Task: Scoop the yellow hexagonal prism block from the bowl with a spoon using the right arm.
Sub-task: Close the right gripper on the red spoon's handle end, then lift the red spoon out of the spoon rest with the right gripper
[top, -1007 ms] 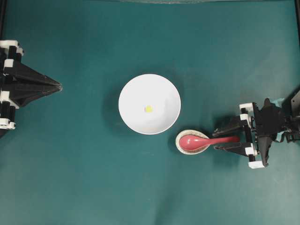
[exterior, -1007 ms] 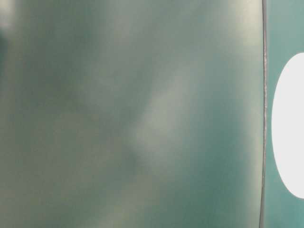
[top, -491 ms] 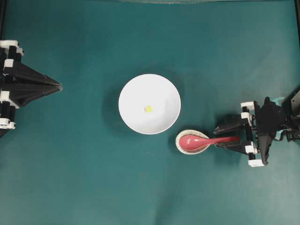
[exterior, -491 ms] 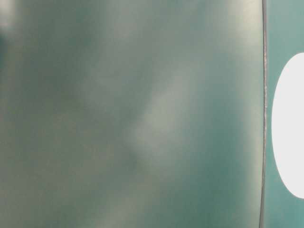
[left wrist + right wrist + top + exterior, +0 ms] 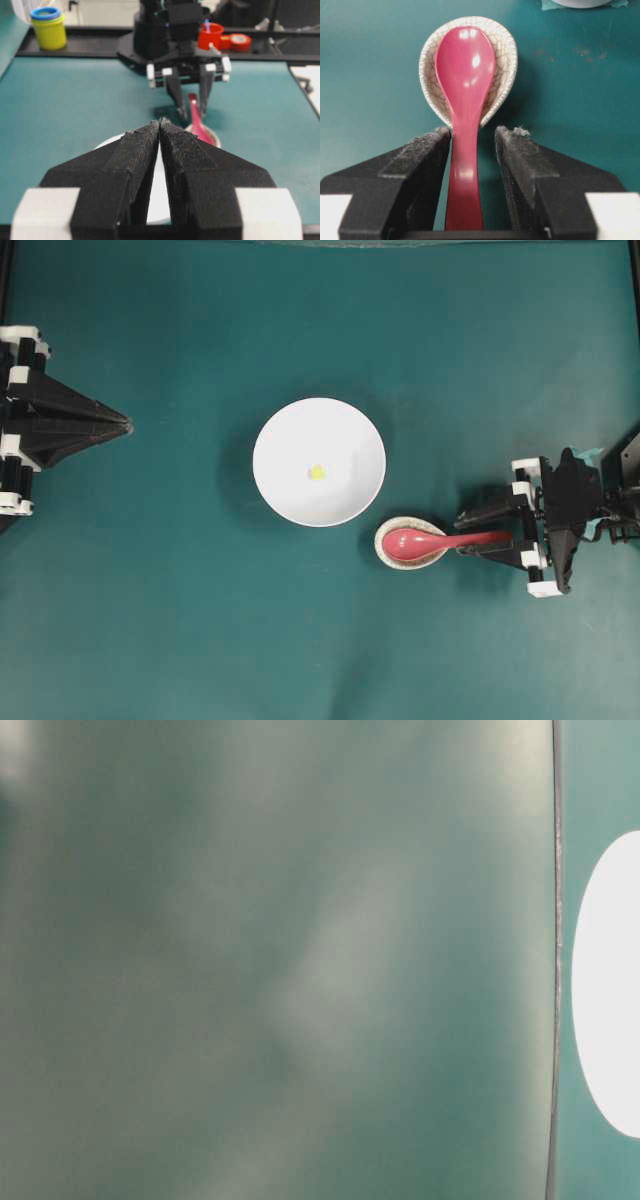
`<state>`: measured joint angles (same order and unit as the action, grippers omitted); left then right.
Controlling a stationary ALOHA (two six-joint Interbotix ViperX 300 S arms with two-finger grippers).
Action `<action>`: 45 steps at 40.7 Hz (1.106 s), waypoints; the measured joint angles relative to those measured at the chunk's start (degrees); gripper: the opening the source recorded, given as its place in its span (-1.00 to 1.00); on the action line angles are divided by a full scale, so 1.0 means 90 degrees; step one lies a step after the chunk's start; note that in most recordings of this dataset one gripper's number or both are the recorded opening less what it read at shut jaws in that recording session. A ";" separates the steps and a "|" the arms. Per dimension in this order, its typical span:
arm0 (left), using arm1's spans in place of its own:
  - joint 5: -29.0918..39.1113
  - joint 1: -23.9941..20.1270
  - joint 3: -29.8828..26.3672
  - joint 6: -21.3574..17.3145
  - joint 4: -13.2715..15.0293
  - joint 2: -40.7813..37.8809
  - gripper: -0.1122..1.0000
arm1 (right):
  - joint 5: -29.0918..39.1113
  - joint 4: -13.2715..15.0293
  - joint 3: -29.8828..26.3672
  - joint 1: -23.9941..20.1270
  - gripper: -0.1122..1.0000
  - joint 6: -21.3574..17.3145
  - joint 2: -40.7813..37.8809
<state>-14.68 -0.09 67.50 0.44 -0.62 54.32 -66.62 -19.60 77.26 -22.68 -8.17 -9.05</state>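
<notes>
Overhead view: white bowl (image 5: 319, 462) at centre of the teal worktop (image 5: 200, 620). Yellow hexagonal prism block (image 5: 317, 472) lies inside it, near the middle of the bowl floor.

Lower right of the bowl, just beside its rim: speckled spoon rest (image 5: 392, 550). Pink-red spoon (image 5: 440, 540) has its scoop in the rest, handle running toward the right of the frame.

Right claw (image 5: 480, 531) at the handle end, one finger on each side of the handle. Right wrist view: fingers (image 5: 422, 155) straddle the handle with the jaws apart; the left finger is against or almost against the handle, a clear gap shows on the other side. Not clamped.

Left claw (image 5: 124, 424) at the left edge of the overhead frame, well apart from the bowl. Left wrist view: its two fingers meet at the tips, closed on nothing.

Table-level view: blurred teal, a white shape at the right edge.
</notes>
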 measured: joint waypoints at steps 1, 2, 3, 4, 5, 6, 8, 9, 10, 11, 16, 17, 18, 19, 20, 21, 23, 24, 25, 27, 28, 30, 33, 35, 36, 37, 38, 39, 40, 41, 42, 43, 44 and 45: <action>0.0000 0.0000 0.0000 0.0000 0.0010 0.0000 -0.60 | 0.0000 0.0000 -0.0010 0.0000 0.07 0.0000 0.0000; 0.0010 0.0000 0.0000 0.0000 0.0000 0.0000 -0.60 | 0.0010 0.0000 -0.0010 0.0000 0.07 0.0000 0.0000; 0.0010 0.0000 0.0000 -0.0010 0.0000 -0.0010 -0.60 | 0.0020 0.0000 -0.0020 0.0000 0.07 0.0000 0.0000; 0.0010 0.0000 0.0000 0.0000 0.0010 0.0000 -0.60 | 0.0039 0.0000 -0.0020 0.0000 0.07 0.0000 0.0000; 0.0000 0.0000 0.0000 -0.0010 0.0000 0.0000 -0.60 | 0.0068 0.0000 -0.0029 0.0000 0.07 0.0000 0.0000; 0.0010 0.0000 0.0000 0.0000 0.0010 0.0000 -0.60 | 0.0088 0.0010 -0.0039 0.0000 0.07 0.0000 0.0000; 0.0010 0.0000 0.0000 0.0000 0.0010 0.0000 -0.60 | 0.0098 0.0010 -0.0049 0.0000 0.07 0.0000 0.0000; 0.0000 0.0000 0.0000 0.0000 0.0010 0.0000 -0.60 | 0.0107 0.0010 -0.0049 0.0000 0.07 0.0000 0.0000; 0.0010 0.0000 0.0000 0.0000 0.0000 0.0000 -0.60 | 0.0117 0.0010 -0.0059 0.0000 0.07 0.0000 0.0000; 0.0010 0.0000 0.0000 0.0000 0.0010 0.0000 -0.60 | 0.0117 0.0010 -0.0049 0.0000 0.07 0.0000 0.0000; 0.0010 0.0000 0.0000 0.0000 0.0010 0.0000 -0.60 | 0.0127 0.0020 -0.0059 0.0000 0.07 0.0000 0.0000; 0.0010 0.0000 0.0000 -0.0010 0.0010 0.0000 -0.60 | 0.0127 0.0010 -0.0049 0.0000 0.07 0.0000 0.0000; 0.0010 0.0000 0.0000 0.0000 0.0000 0.0000 -0.60 | 0.0127 0.0020 -0.0059 0.0000 0.07 0.0000 0.0000; 0.0010 0.0000 0.0000 -0.0010 0.0000 0.0000 -0.60 | 0.0127 0.0020 -0.0049 0.0000 0.07 0.0000 0.0000; 0.0000 0.0000 0.0000 0.0000 0.0010 0.0000 -0.60 | 0.0127 0.0020 -0.0059 0.0000 0.07 0.0000 0.0000; 0.0010 0.0000 0.0000 0.0000 0.0010 0.0000 -0.60 | 0.0117 0.0020 -0.0049 0.0000 0.07 0.0000 0.0000; 0.0010 0.0000 0.0000 0.0000 0.0000 0.0000 -0.60 | 0.0117 0.0029 -0.0059 0.0000 0.07 0.0000 0.0000; 0.0010 0.0000 0.0000 -0.0010 0.0010 0.0000 -0.60 | 0.0117 0.0020 -0.0059 0.0000 0.07 0.0000 0.0000; 0.0010 0.0000 0.0000 0.0000 0.0010 0.0000 -0.60 | 0.0127 0.0020 -0.0049 0.0000 0.07 0.0000 0.0000; 0.0010 0.0000 0.0000 -0.0010 0.0010 0.0000 -0.60 | 0.0117 0.0029 -0.0049 0.0000 0.05 0.0000 0.0000; 0.0010 0.0000 0.0000 0.0000 0.0010 0.0000 -0.60 | 0.0127 0.0020 -0.0049 0.0000 0.03 0.0000 0.0000; 0.0010 0.0000 0.0000 0.0000 0.0000 0.0000 -0.60 | 0.0127 0.0029 -0.0059 0.0000 -0.04 0.0000 0.0000; 0.0010 0.0000 0.0000 0.0000 0.0010 0.0000 -0.60 | 0.0127 0.0029 -0.0049 0.0000 -0.18 0.0000 0.0000; 0.0010 0.0000 0.0000 -0.0010 0.0000 0.0000 -0.60 | 0.0127 0.0039 -0.0059 0.0000 -0.30 0.0000 0.0000; 0.0010 0.0000 0.0000 0.0000 0.0010 0.0000 -0.60 | 0.0127 0.0039 -0.0049 0.0000 -0.36 0.0000 -0.0010; 0.0000 0.0000 0.0000 0.0000 0.0000 0.0000 -0.60 | 0.0117 0.0039 -0.0059 0.0000 -0.37 0.0010 0.0000; 0.0010 0.0000 0.0000 0.0000 0.0000 0.0000 -0.60 | 0.0127 0.0039 -0.0049 0.0000 -0.37 0.0000 0.0000; 0.0010 0.0000 0.0000 0.0000 0.0000 0.0000 -0.60 | 0.0127 0.0039 -0.0059 0.0000 -0.37 0.0000 0.0000; 0.0000 0.0000 0.0000 0.0000 0.0010 0.0000 -0.60 | 0.0127 0.0039 -0.0059 0.0000 -0.38 0.0000 0.0000; 0.0010 0.0000 0.0000 0.0000 0.0000 0.0000 -0.60 | 0.0127 0.0039 -0.0059 0.0000 -0.37 0.0010 0.0000; 0.0010 0.0000 0.0000 0.0000 0.0010 0.0000 -0.60 | 0.0127 0.0039 -0.0068 0.0000 -0.37 0.0010 0.0000; 0.0010 0.0000 0.0000 -0.0010 0.0000 0.0000 -0.60 | 0.0127 0.0039 -0.0068 0.0000 -0.37 0.0000 0.0000; 0.0010 0.0000 0.0000 0.0000 0.0000 0.0000 -0.60 | 0.0127 0.0039 -0.0088 0.0000 -0.37 0.0000 0.0000; 0.0010 0.0000 0.0000 0.0000 0.0010 0.0000 -0.60 | 0.0127 0.0039 -0.0107 0.0000 -0.37 0.0000 0.0000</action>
<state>-14.59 -0.09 67.50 0.44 -0.53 54.32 -65.48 -19.25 76.29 -22.68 -8.17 -9.05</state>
